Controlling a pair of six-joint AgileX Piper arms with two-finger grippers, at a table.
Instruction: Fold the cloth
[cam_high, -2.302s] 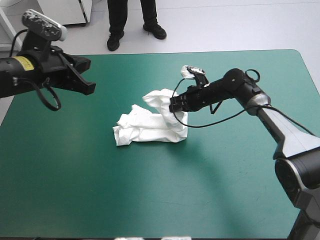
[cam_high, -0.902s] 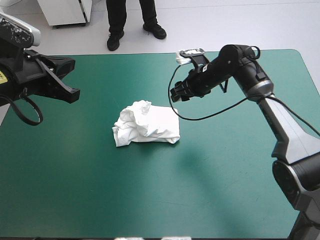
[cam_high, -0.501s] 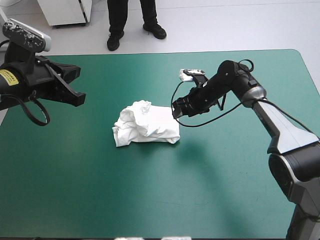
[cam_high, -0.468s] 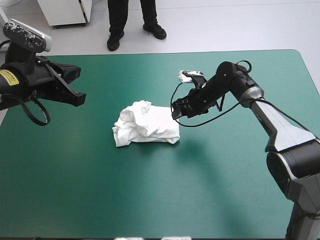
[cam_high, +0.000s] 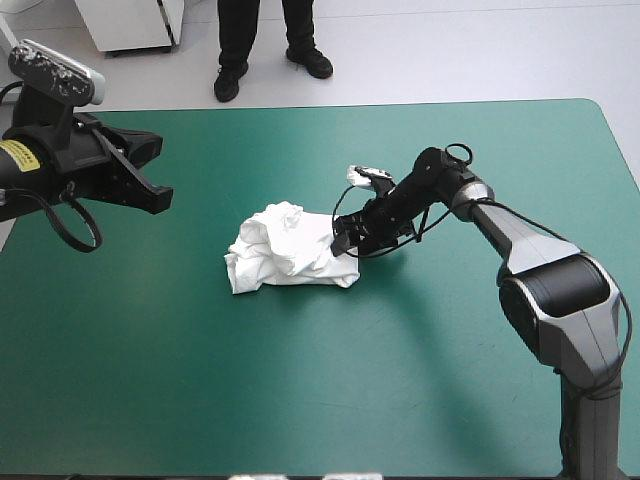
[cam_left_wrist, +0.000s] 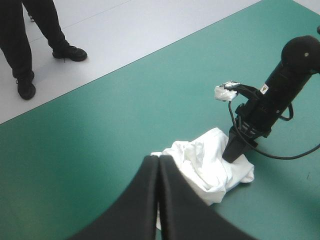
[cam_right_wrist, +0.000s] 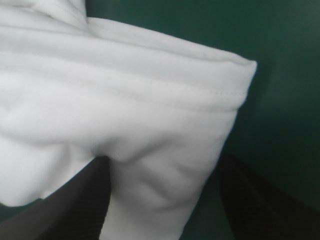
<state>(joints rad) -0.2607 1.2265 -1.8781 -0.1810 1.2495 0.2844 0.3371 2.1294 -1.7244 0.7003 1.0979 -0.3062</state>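
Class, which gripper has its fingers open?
The right gripper, straddling an edge of the T-shirt; the left gripper is shut, well clear of it.

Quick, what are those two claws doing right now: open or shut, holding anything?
Left gripper: shut, holding nothing, well away from the T-shirt.
Right gripper: open, its fingers either side of the T-shirt's edge, not clamped.

Black fin jaws; right arm (cam_high: 532, 250) silver-grey; left arm (cam_high: 62, 165) black, yellow label (cam_high: 14, 153).

Crumpled short-sleeved cloth T-shirt (cam_high: 288, 252): plain white. Flat table cover (cam_high: 300, 380): solid teal-green. Fin-fingered left gripper (cam_left_wrist: 159, 160) and right gripper (cam_high: 343, 238): black.
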